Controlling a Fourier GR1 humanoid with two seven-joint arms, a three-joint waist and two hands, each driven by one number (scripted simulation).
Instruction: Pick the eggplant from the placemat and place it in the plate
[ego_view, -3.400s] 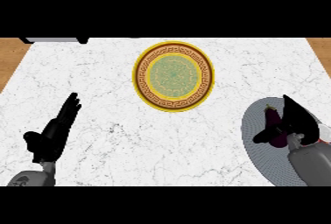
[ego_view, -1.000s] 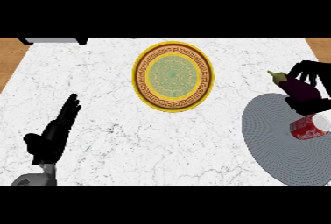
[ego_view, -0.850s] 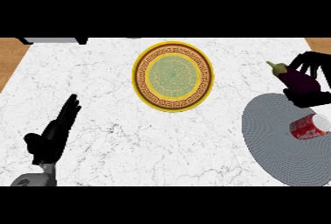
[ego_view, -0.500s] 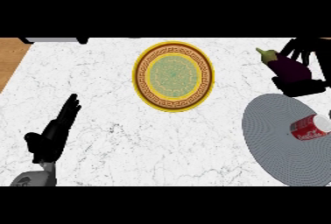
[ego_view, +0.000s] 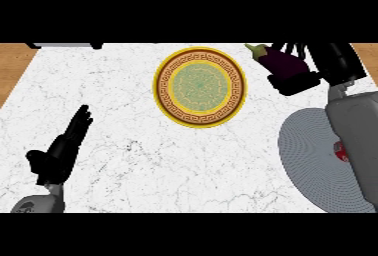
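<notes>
Right robot hand (ego_view: 334, 63) has carried the eggplant (ego_view: 282, 61) further left off the placemat (ego_view: 314, 160), fingers curled round it, now just beside the plate's (ego_view: 159, 86) upper right rim. Left robot hand (ego_view: 62, 150) rests open on the worktop (ego_view: 125, 100), lower left.

One plate (ego_view: 199, 121), round with a gold patterned rim. One eggplant (ego_view: 283, 62), dark purple with a green stem. One grey placemat (ego_view: 310, 156). One small red-and-white can (ego_view: 339, 151) on the placemat, mostly hidden behind a forearm. Two black hands: the left hand (ego_view: 63, 150) and the right hand (ego_view: 334, 65). Two grey forearms: the left forearm (ego_view: 37, 204) and the right forearm (ego_view: 356, 135). One white marble table (ego_view: 125, 95).
</notes>
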